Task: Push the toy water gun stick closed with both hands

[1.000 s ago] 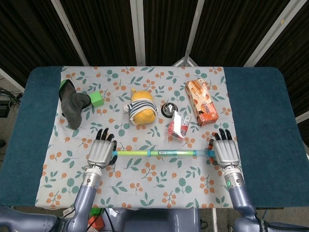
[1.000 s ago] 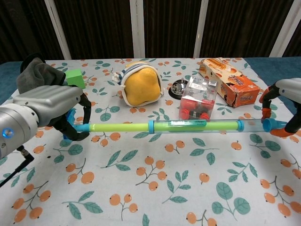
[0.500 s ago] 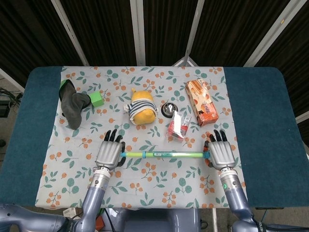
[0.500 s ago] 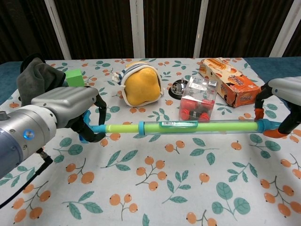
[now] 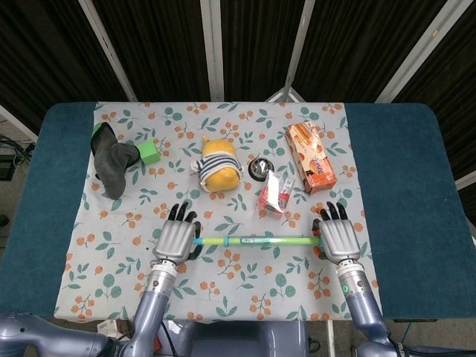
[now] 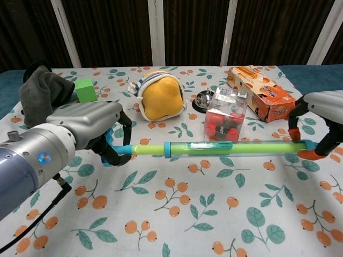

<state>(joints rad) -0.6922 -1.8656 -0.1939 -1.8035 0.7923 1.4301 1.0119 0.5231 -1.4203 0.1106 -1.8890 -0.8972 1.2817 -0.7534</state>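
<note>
The toy water gun stick [image 5: 256,240] lies left to right across the front of the floral cloth, a green rod running into a clear tube [image 6: 241,148] with blue collars. Only a short stretch of green rod [image 6: 147,150] shows outside the tube. My left hand [image 5: 175,239] wraps its fingers around the blue handle at the stick's left end [image 6: 110,152]. My right hand [image 5: 338,238] holds the right end, its fingers [image 6: 293,119] curled around the tube by the blue tip [image 6: 306,155]. In the chest view both hands, left [image 6: 88,128] and right [image 6: 323,110], hold the stick just above the cloth.
Behind the stick stand a clear box of red items [image 5: 275,192], a yellow plush toy [image 5: 221,167], a small metal bell [image 5: 259,169] and an orange carton [image 5: 311,156]. A grey cloth [image 5: 110,160] and a green block [image 5: 151,152] lie at the back left. The blue table [image 5: 405,186] extends beyond the cloth.
Both hands have moved inward toward each other. The green rod has slid further into the clear tube, so the stick is shorter than a second ago.
</note>
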